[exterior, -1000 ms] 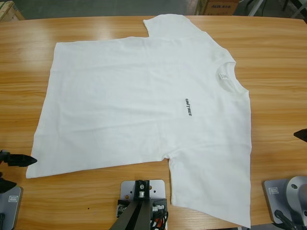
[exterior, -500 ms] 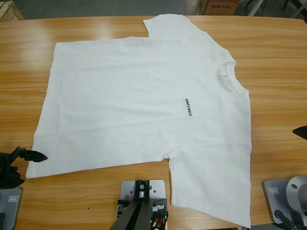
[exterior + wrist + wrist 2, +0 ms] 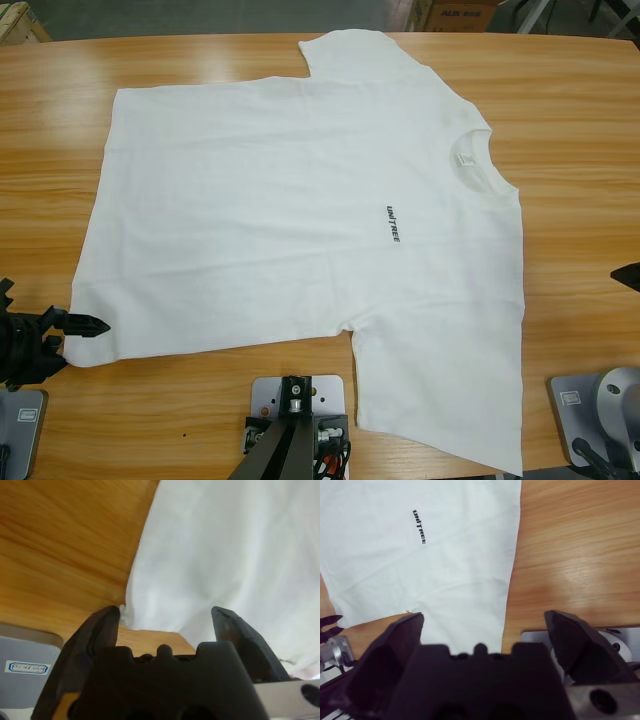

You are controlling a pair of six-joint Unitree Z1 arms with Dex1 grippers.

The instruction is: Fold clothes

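The white T-shirt (image 3: 300, 215) lies spread flat, chest side up, across the middle of the wooden worktop (image 3: 570, 110), neck to the right, hem to the left, one sleeve towards the far edge and the other hanging near the front edge. The left end effector (image 3: 75, 335) sits at the near left hem corner, jaws spread wide with nothing between them but the corner's edge just ahead; it grips nothing as yet. The right end effector (image 3: 485, 630) hangs off to the right, also wide open and empty, looking back over the near sleeve and the small dark UNITREE lettering (image 3: 391, 224).

My worry is the left one. The corner is already pushed inward and buckled by one finger, so the jaws could close on air, or scrape the worktop and shove the hem into a worse wrinkle instead of catching it. If it takes only the top layer, the shirt would peel apart when lifted. With the right side well away from the cloth, a lone pull might drag the whole shirt askew.

The worktop is smooth, pale-grained wood. Beyond its far edge a cardboard box (image 3: 455, 14) and some framing are visible.
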